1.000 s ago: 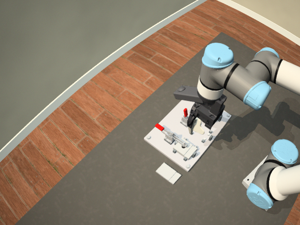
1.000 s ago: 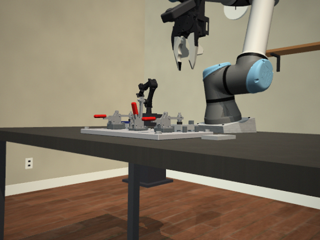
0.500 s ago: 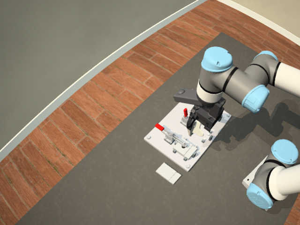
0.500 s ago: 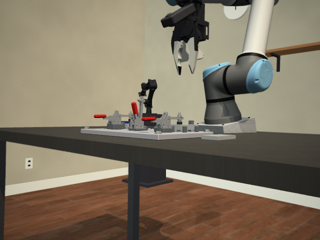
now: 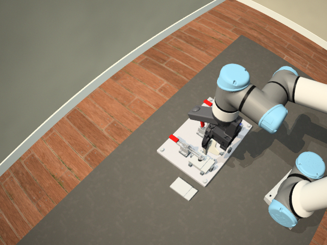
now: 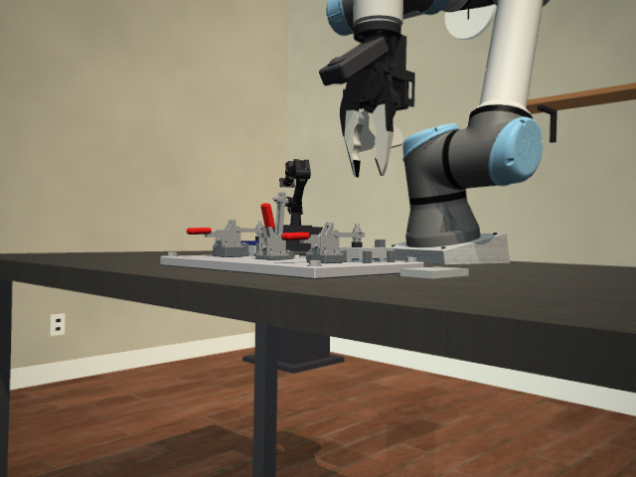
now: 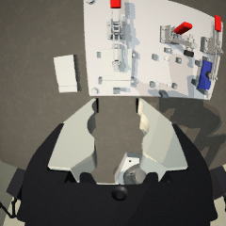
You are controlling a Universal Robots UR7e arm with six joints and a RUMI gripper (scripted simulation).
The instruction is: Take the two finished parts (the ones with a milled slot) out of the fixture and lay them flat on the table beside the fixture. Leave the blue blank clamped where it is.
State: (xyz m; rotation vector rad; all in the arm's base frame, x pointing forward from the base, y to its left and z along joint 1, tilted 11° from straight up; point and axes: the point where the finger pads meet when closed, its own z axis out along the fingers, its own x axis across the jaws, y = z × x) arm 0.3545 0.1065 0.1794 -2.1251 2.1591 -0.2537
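Dark table [image 5: 111, 205]: white fixture plate [image 5: 168, 154], slotted part [image 5: 183, 188] flat beside it, arm base [image 5: 269, 197].

Workshop — clamp fixture [image 5: 168, 155], dark table [image 5: 105, 200]

slotted part [image 5: 183, 188]: white, flat on table beside fixture [image 5: 168, 155] | second part [image 5: 206, 165]: in fixture | blue blank [image 7: 205, 75]: clamped
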